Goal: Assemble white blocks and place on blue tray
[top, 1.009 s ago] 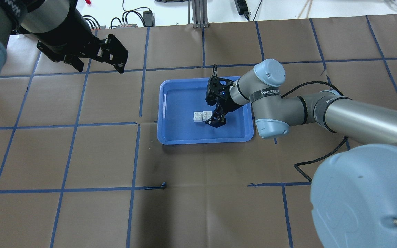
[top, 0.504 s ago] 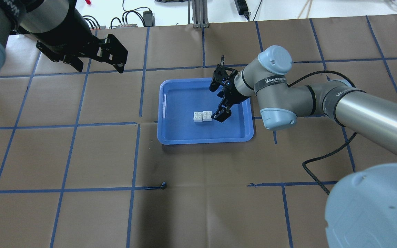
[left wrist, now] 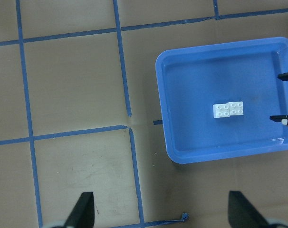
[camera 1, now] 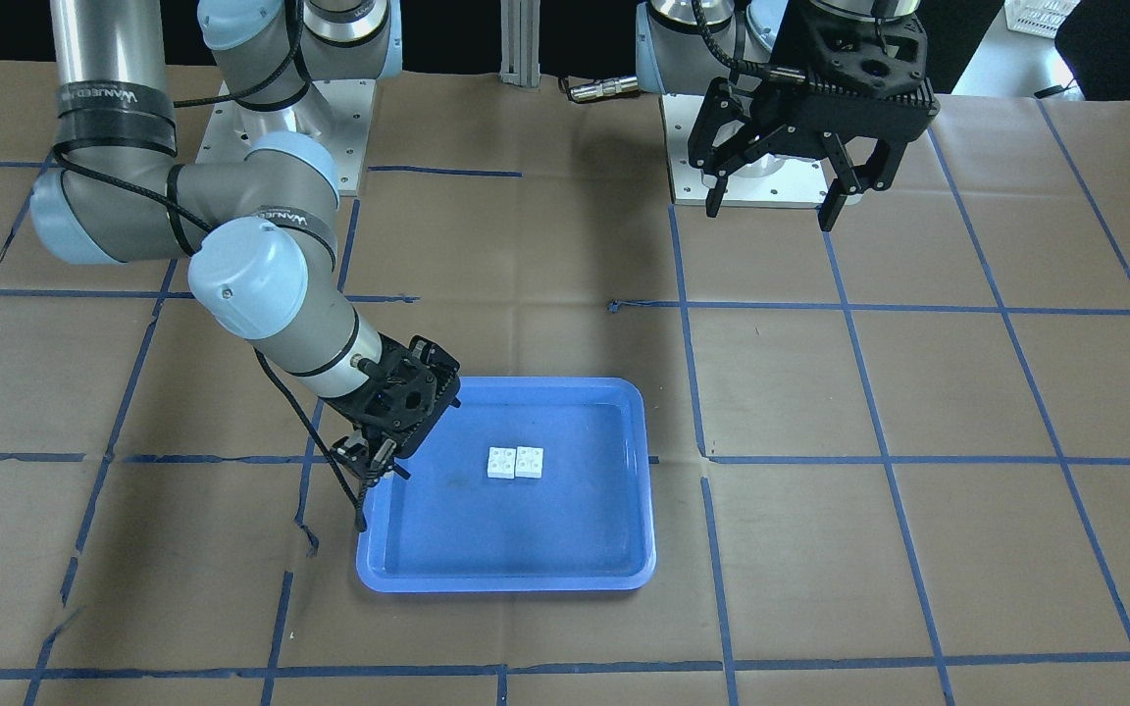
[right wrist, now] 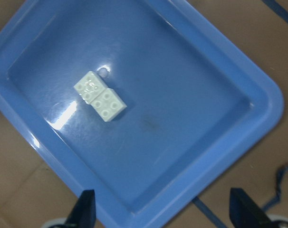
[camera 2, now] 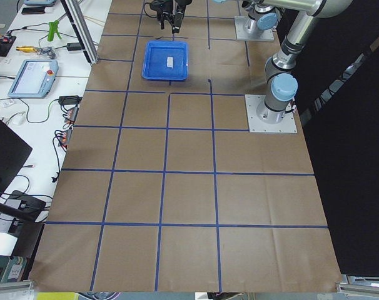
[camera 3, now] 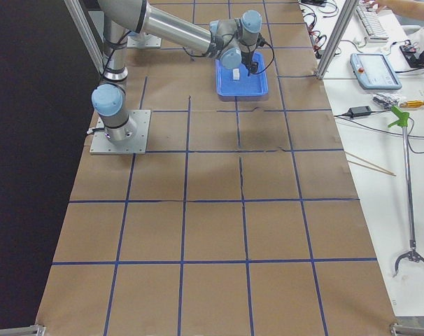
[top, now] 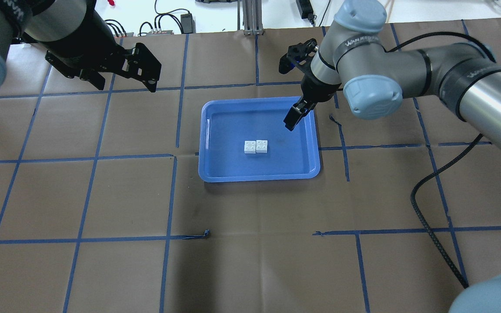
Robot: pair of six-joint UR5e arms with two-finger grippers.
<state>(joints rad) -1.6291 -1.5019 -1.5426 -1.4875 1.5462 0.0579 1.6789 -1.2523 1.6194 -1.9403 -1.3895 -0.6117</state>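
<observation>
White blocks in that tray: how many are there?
2. One white block and the second white block sit touching, side by side, mid blue tray. None appear hidden.

The worktop (top: 250, 269) is covered in brown paper, creased in places and marked into squares by blue tape lines (top: 168, 195); 1 loose tape end (top: 207, 234) curls up from the paper. Light falls evenly from above, with a soft dark patch on the paper. Along one long side runs a white bench (camera 3: 401, 238) with an aluminium post (camera 3: 331, 35) at its edge. On the bench lie a control tablet (camera 3: 375, 70), a black power adapter (camera 3: 359, 110) and a long metal grabber pole (camera 3: 406, 182). The opposite side is black darkness (camera 2: 358, 156).
</observation>
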